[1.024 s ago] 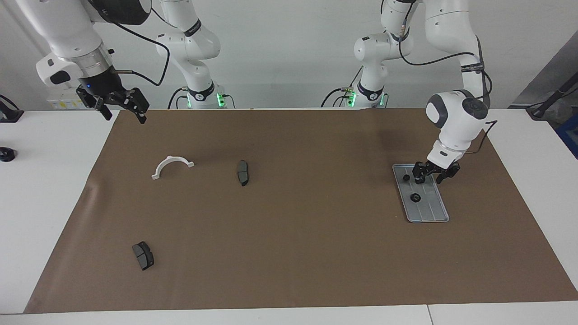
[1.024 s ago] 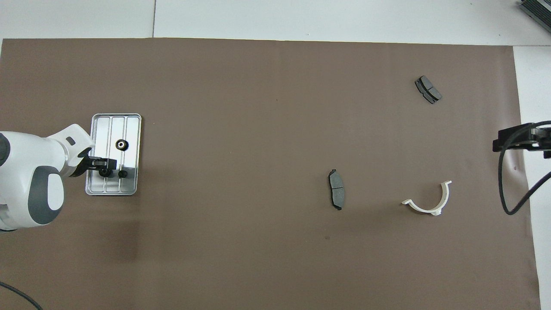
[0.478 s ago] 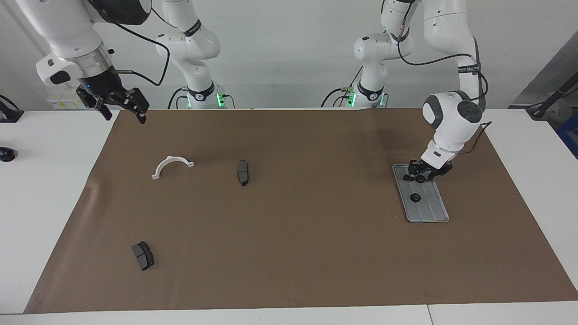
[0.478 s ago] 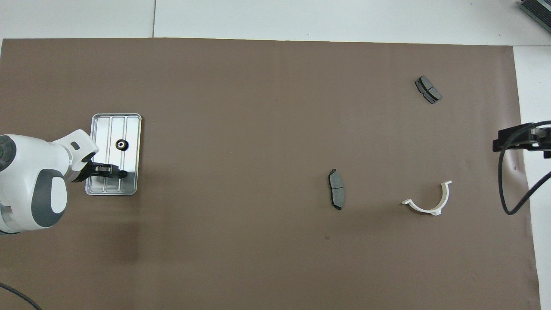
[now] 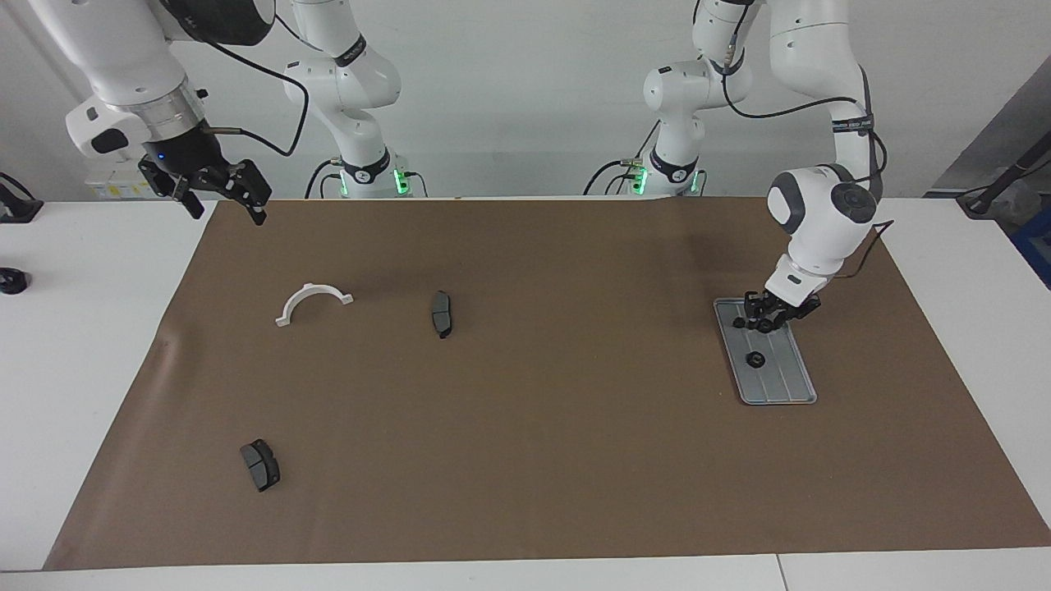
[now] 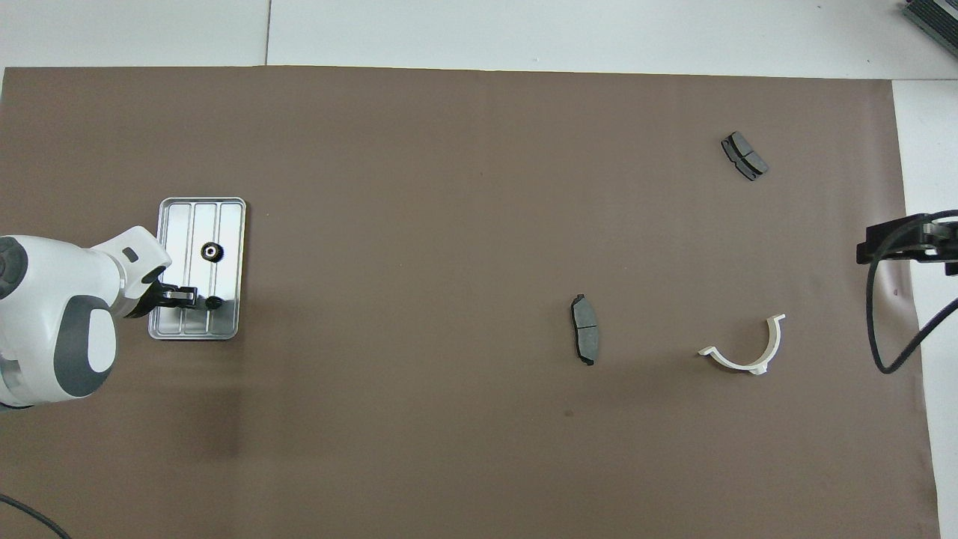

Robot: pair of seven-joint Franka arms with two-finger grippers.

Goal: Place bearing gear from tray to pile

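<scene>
The silver-grey tray (image 5: 784, 382) (image 6: 224, 217) lies on the brown mat toward the left arm's end of the table. Three small black gears lie in it: one gear (image 5: 753, 359) (image 6: 212, 252) near its middle, and two more gears (image 5: 739, 322) (image 6: 214, 302) at the end nearer to the robots. My left gripper (image 5: 765, 322) (image 6: 196, 299) is low over that nearer end, with one of the two gears there between its fingers. No pile of gears shows outside the tray. My right gripper (image 5: 223, 207) (image 6: 868, 243) is open and empty and waits above the mat's edge at the right arm's end.
A white half-ring (image 5: 313, 302) (image 6: 745, 346) and a dark brake pad (image 5: 442, 313) (image 6: 584, 329) lie on the mat toward the right arm's end. Another brake pad (image 5: 260, 465) (image 6: 745, 156) lies farther from the robots.
My left gripper has come down and shifted toward one of the two gears at the tray's nearer end. All three gears lie where they were. The right arm has not moved.
</scene>
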